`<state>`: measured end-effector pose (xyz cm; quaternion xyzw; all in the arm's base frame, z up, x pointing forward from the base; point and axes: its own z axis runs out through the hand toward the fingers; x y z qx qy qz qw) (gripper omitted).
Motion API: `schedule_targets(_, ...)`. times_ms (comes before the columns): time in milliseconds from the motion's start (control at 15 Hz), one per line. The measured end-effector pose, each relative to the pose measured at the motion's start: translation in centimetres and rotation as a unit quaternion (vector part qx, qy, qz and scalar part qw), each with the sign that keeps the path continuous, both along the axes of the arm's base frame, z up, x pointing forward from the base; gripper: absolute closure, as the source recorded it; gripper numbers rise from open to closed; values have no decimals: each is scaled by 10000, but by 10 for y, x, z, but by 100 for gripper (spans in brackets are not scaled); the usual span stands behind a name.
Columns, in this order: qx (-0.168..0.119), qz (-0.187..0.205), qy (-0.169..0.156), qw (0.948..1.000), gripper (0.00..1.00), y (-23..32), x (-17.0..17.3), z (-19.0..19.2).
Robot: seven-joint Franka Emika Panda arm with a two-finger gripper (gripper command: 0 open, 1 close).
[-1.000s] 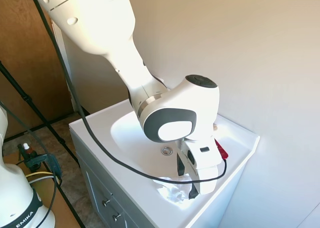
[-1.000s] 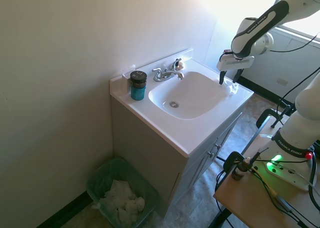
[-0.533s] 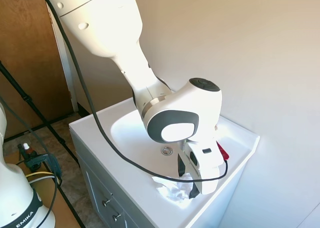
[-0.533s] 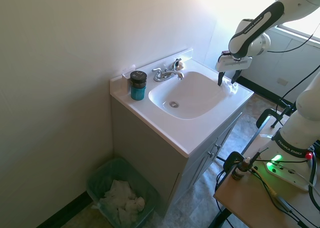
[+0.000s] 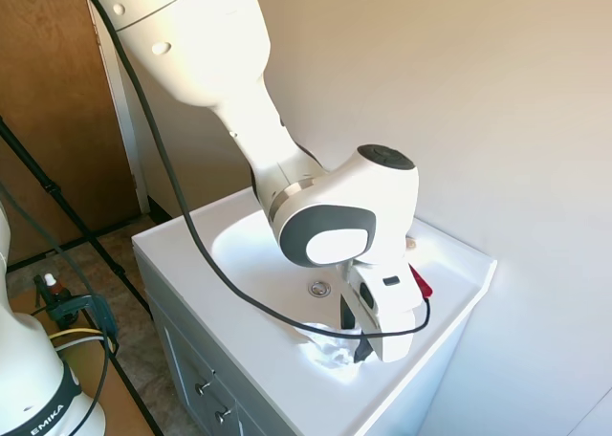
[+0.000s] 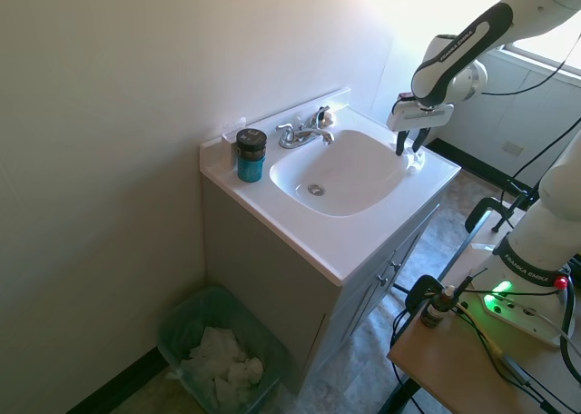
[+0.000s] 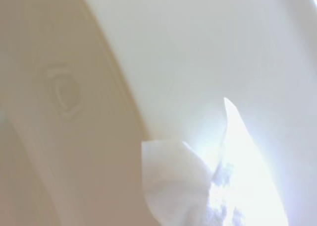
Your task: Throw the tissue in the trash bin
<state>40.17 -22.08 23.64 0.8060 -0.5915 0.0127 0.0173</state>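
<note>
The tissue (image 5: 327,351) is a crumpled white wad on the front right corner of the sink top, seen small and bright as the tissue (image 6: 416,160) in the second exterior view. My gripper (image 5: 354,333) stands over it pointing down, its fingers drawn in on the wad's upper part. In the wrist view the tissue (image 7: 198,186) fills the lower middle against the basin's rim. The trash bin (image 6: 182,316), green and holding white paper, stands on the floor at the left of the vanity, far from my gripper (image 6: 408,145).
The white sink (image 6: 363,241) has a drain (image 6: 315,190) and a chrome faucet (image 6: 304,133) at the back. A teal jar with a dark lid (image 6: 251,155) stands at the back left corner. A red part is fixed to the gripper.
The fingers have drawn together on the tissue, which is now bunched smaller between them. The gripper has shifted a little toward the basin.
</note>
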Motion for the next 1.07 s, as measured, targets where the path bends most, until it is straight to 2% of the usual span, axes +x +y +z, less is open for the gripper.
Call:
schedule_targets(600, 0, 96, -70, 9999, 100, 1, 2, 6)
schedule_targets(933, -21, 316, -417, 9986, 100, 21, 10, 56)
schedule_targets(1067, -14, 511, -618, 9968, 100, 46, 10, 82)
